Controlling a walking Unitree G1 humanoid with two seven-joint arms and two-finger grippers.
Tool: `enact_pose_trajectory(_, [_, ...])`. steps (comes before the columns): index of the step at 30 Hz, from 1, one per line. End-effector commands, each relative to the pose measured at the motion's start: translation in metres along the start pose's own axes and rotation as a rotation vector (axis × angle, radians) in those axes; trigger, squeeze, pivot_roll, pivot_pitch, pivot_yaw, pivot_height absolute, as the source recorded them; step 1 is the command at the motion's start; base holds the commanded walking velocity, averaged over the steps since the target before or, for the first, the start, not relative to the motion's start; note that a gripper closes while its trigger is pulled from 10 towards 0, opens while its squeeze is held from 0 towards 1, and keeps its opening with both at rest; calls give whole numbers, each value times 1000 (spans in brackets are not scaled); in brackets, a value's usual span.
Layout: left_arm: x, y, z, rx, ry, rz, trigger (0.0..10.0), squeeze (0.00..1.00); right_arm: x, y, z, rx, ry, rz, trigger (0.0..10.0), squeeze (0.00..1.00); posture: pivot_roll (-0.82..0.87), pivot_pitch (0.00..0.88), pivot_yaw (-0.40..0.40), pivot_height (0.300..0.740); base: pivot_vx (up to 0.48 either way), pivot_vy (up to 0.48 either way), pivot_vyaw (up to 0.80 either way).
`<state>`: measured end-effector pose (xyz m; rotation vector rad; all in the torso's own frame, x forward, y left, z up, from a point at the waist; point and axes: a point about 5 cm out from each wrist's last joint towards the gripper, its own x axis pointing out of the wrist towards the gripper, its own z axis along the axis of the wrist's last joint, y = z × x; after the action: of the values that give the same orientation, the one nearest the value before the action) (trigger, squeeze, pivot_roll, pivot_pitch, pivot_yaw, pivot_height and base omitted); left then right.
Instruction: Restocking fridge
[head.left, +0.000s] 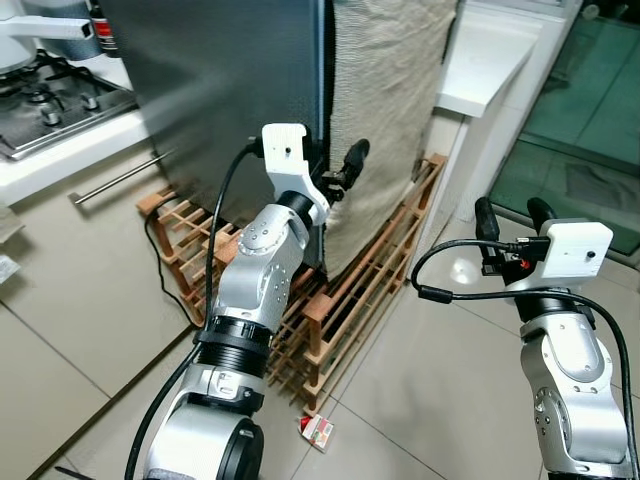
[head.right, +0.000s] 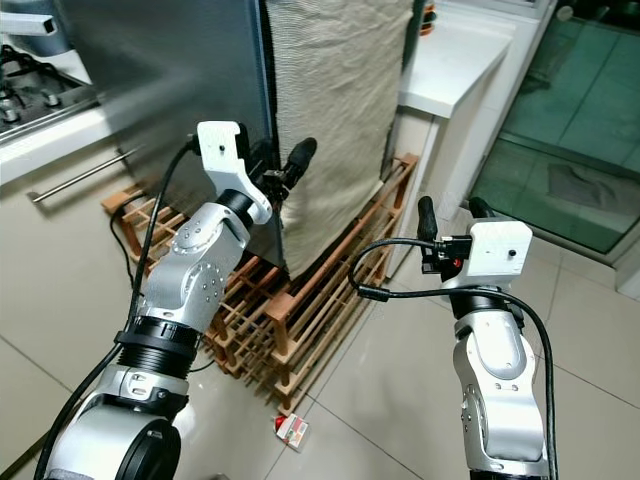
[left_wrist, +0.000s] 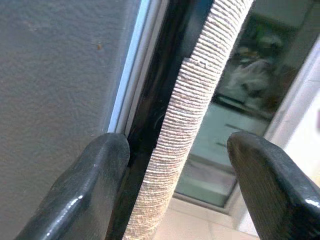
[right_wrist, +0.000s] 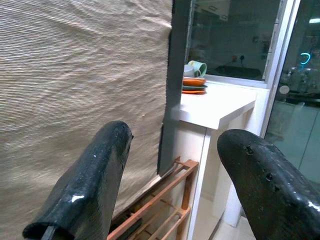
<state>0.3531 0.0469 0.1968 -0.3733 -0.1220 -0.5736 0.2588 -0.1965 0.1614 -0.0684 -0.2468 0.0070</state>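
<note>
The tall dark grey fridge (head.left: 230, 80) stands closed, with a beige ribbed cloth (head.left: 385, 110) hanging down its right side. My left gripper (head.left: 338, 172) is raised to the seam between door and cloth. It is open, and in the left wrist view its fingers (left_wrist: 90, 200) straddle the cloth's edge (left_wrist: 190, 130) next to the door's edge (left_wrist: 55, 75). My right gripper (head.left: 512, 215) is held up in free air to the right of the fridge, open with nothing between its fingers (right_wrist: 85, 190).
A low wooden rack (head.left: 350, 300) runs along the fridge's foot. A small red and white carton (head.left: 317, 430) lies on the tiled floor. A stove (head.left: 50, 105) is at the left, a white counter (head.left: 490, 60) with cups and plates (right_wrist: 194, 80) at the right, and a glass door (head.left: 580, 120) beyond.
</note>
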Motion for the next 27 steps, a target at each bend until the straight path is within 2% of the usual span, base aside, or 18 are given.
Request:
enact_pose_trajectory(1, [10, -36, -9, -62, 46, -215, 10000, 0, 1, 0, -2, 0, 10, 6, 10000, 0, -204, 0, 37, 740, 0, 0, 0])
enact_pose_trajectory(3, [10, -44, -9, -88, 49, -298, 10000, 0, 0, 0, -3, 4, 18, 9, 10000, 0, -206, 0, 38, 740, 0, 0, 0])
enact_pose_trajectory(4, [10, -44, -9, -88, 49, -298, 10000, 0, 0, 0, -3, 4, 18, 9, 10000, 0, -206, 0, 38, 740, 0, 0, 0])
enact_pose_trajectory(5, [9, -54, -9, -114, 46, -375, 10000, 0, -1, 0, -5, 11, 31, 15, 10000, 0, -206, 0, 38, 740, 0, 0, 0])
enact_pose_trajectory(10, [10, -67, -7, -190, 55, -457, 10000, 0, -2, 1, -8, 19, 46, 18, 10000, 0, -206, 0, 38, 740, 0, 0, 0])
enact_pose_trajectory(13, [11, -74, -5, -203, 47, -489, 10000, 0, -2, 1, -9, 21, 52, 20, 10000, 0, -207, 0, 38, 740, 0, 0, 0])
enact_pose_trajectory(20, [5, -71, -5, -241, 61, -493, 10000, 0, -3, 2, -11, 28, 56, 22, 10000, 0, -204, 0, 41, 740, 0, 0, 0])
enact_pose_trajectory(21, [-1, -69, -1, -244, 61, -497, 10000, 0, -3, 2, -12, 31, 59, 26, 10000, 0, -201, 0, 44, 740, 0, 0, 0])
enact_pose_trajectory(23, [-4, -68, 0, -243, 60, -500, 10000, 0, -4, 3, -12, 33, 60, 28, 10000, 0, -201, 0, 44, 740, 0, 0, 0])
enact_pose_trajectory(24, [-15, -61, 7, -213, 53, -496, 10000, 0, -7, 4, -15, 38, 79, 39, 10000, 0, -195, 0, 44, 740, 0, 0, 0])
enact_pose_trajectory(25, [-15, -61, 7, -213, 53, -496, 10000, 0, -7, 4, -15, 38, 79, 39, 10000, 0, -195, 0, 44, 740, 0, 0, 0])
enact_pose_trajectory(27, [-30, -49, 13, -144, 54, -477, 10000, 0, -13, 5, -22, 44, 117, 57, 10000, 0, -188, 0, 44, 740, 0, 0, 0])
